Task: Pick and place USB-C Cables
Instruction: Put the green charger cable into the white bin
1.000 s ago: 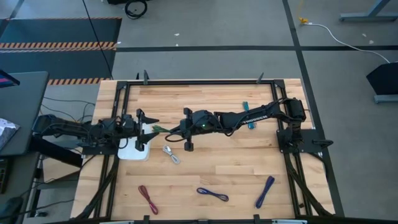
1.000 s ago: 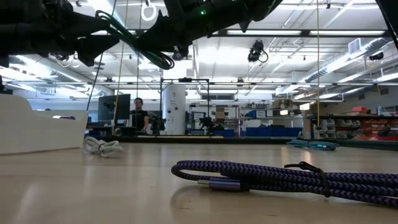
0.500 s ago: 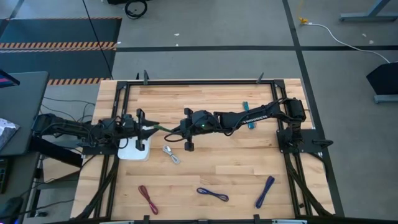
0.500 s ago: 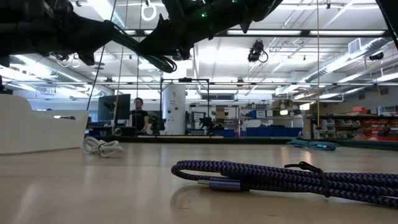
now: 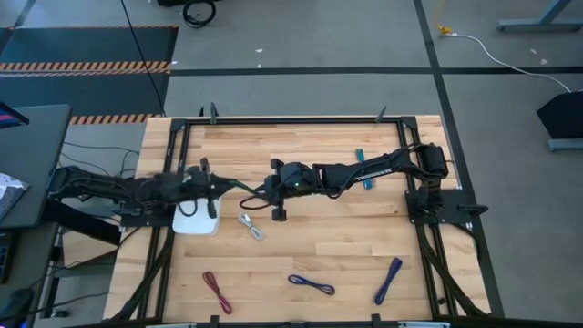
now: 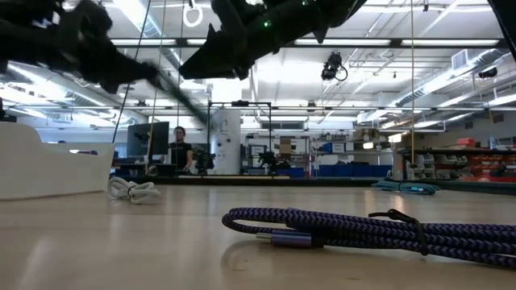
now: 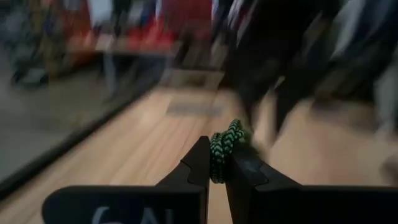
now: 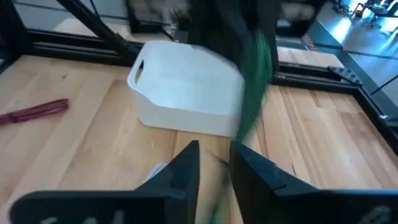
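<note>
A green cable (image 5: 239,187) hangs in the air between my two grippers, above the right edge of the white tray (image 5: 194,223). My left gripper (image 5: 217,187) is shut on it; the left wrist view shows the green braid (image 7: 225,140) between that gripper's (image 7: 216,149) fingertips. My right gripper (image 5: 264,191) stands just right of the cable, and its fingers (image 8: 186,162) show a gap between them in the right wrist view. There the cable (image 8: 254,93) is a blurred green streak ahead of my right gripper (image 8: 214,149). My left gripper pinches a doubled stretch of the green braided cable (image 7: 219,163) between its two fingertips. The fingers lie about level and come from the table's left. The cable is lifted clear of the table, and its free length (image 6: 181,97) trails toward my right gripper. My right gripper: I cannot tell whether its fingers touch the blurred cable.
A silver-white cable (image 5: 252,225) lies just right of the tray. Along the near edge lie a dark red cable (image 5: 217,292), a blue one (image 5: 311,284) and a purple one (image 5: 388,280). A teal cable (image 5: 364,169) lies under my right arm.
My left gripper has shut on the green cable, which my right gripper held a second ago. The left arm now shows blurred with motion. The cable's loop, which hung below my right gripper, now swings as a slanting streak from my left gripper.
</note>
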